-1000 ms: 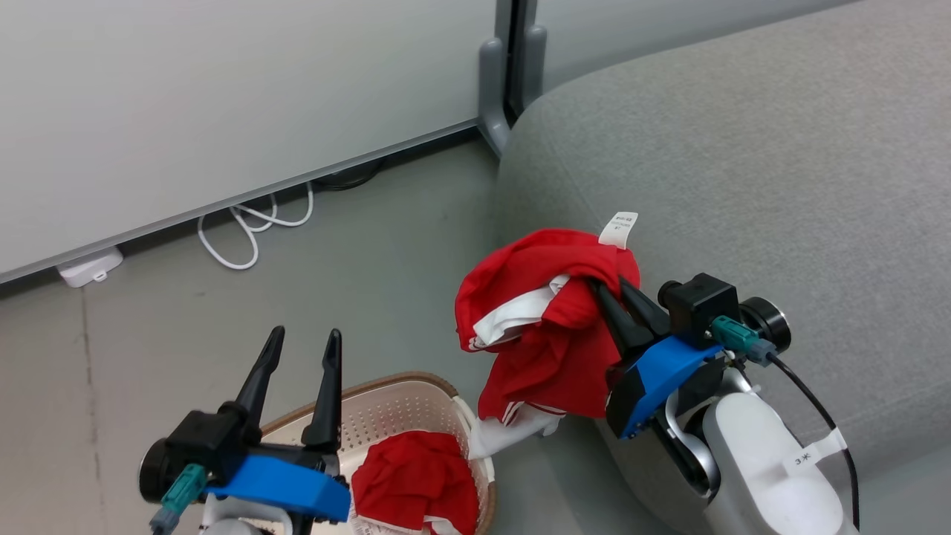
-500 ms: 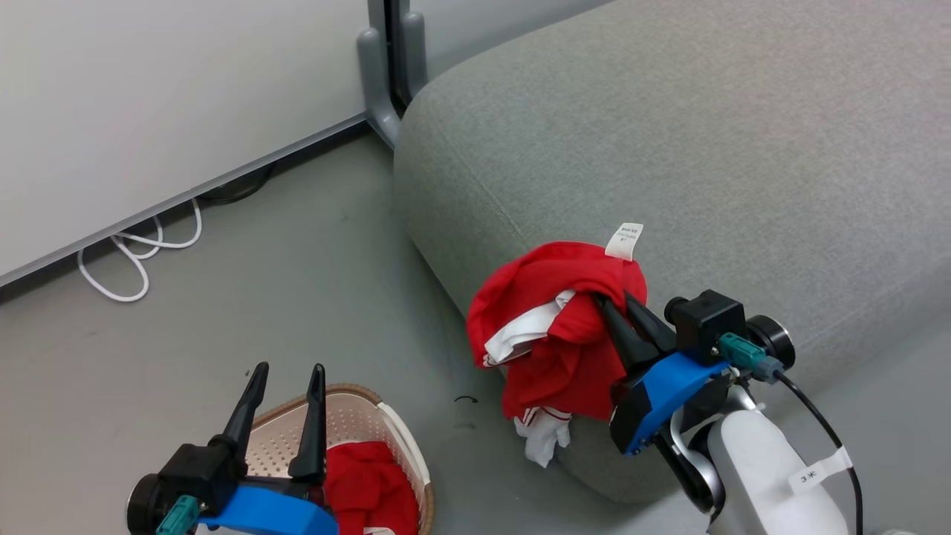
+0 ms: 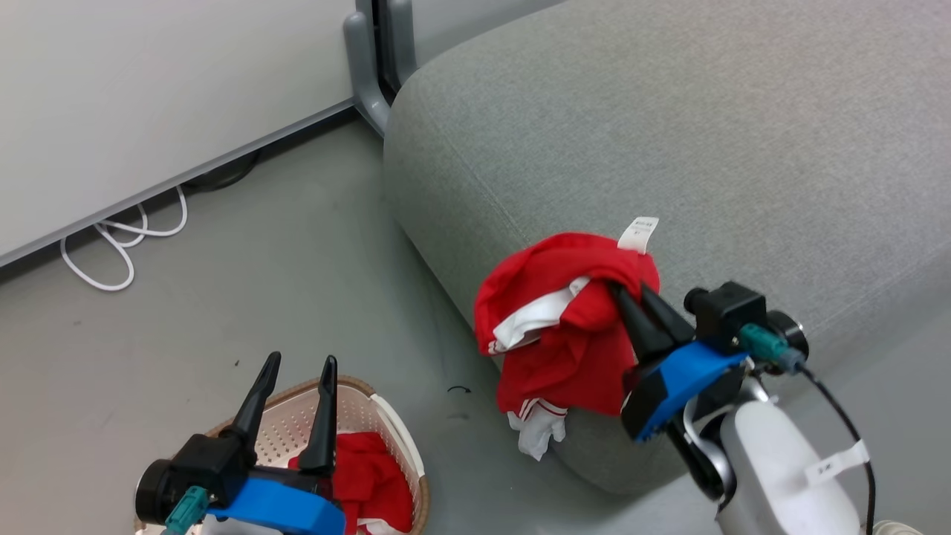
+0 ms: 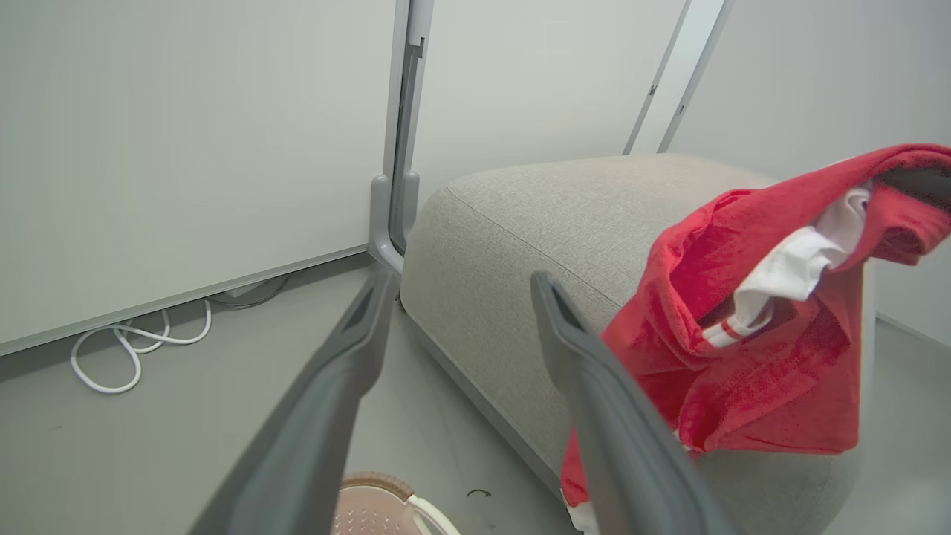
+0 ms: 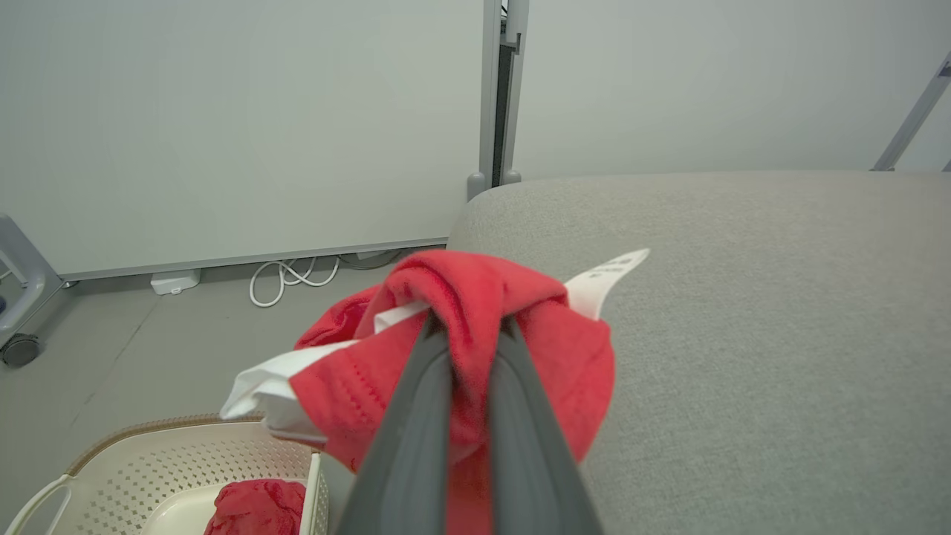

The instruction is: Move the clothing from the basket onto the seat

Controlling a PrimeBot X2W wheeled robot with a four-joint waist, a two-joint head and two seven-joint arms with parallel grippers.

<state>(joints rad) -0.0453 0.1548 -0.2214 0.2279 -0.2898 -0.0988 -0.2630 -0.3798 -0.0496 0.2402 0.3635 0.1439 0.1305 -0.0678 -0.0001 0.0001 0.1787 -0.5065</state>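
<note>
My right gripper [image 3: 631, 293] is shut on a red garment [image 3: 568, 319] with white trim and a white tag, which hangs in the air over the near corner of the grey seat [image 3: 669, 148]. The right wrist view has the same garment [image 5: 475, 312] bunched between the closed fingers, above the seat [image 5: 743, 297]. A second red garment [image 3: 368, 475] lies inside the cream basket [image 3: 356, 405] on the floor at the lower left. My left gripper [image 3: 301, 364] stands open above the basket's rim, holding nothing. From the left wrist, the hanging garment [image 4: 743, 334] is at the right.
A grey floor lies between the basket and the seat. A white cable [image 3: 119, 238] loops along the base of the pale wall panel [image 3: 148, 96]. A grey post foot [image 3: 368, 67] stands by the seat's far corner.
The head camera has shifted, so the whole scene sits differently. My right gripper with the garment has edged slightly right over the seat corner. The left gripper stays open.
</note>
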